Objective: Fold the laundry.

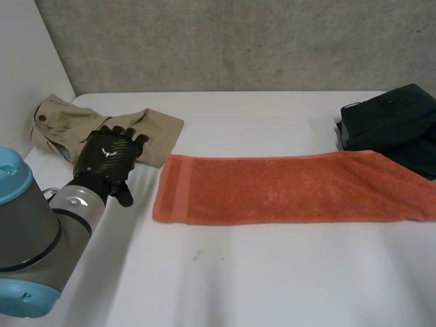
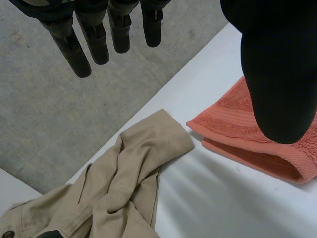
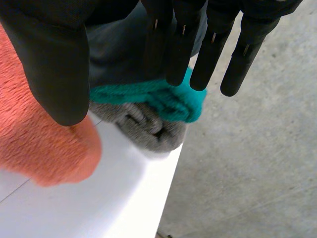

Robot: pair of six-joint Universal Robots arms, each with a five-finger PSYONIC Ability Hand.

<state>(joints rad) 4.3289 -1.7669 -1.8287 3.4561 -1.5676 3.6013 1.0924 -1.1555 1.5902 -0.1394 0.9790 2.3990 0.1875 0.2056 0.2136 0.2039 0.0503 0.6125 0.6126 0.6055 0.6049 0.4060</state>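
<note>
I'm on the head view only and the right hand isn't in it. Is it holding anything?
Observer: No. The right hand is open, fingers straight, over one end of the orange towel.
Operator: Anything near it that I can't see?
Observer: A teal cloth against a grey knitted one, at the table edge.
Operator: And the left hand: fingers curled?
Observer: Straight, thumb apart, nothing held; the tan garment lies beneath them.

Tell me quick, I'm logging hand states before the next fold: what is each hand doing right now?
Left hand: open, holding nothing.
Right hand: open, holding nothing.
</note>
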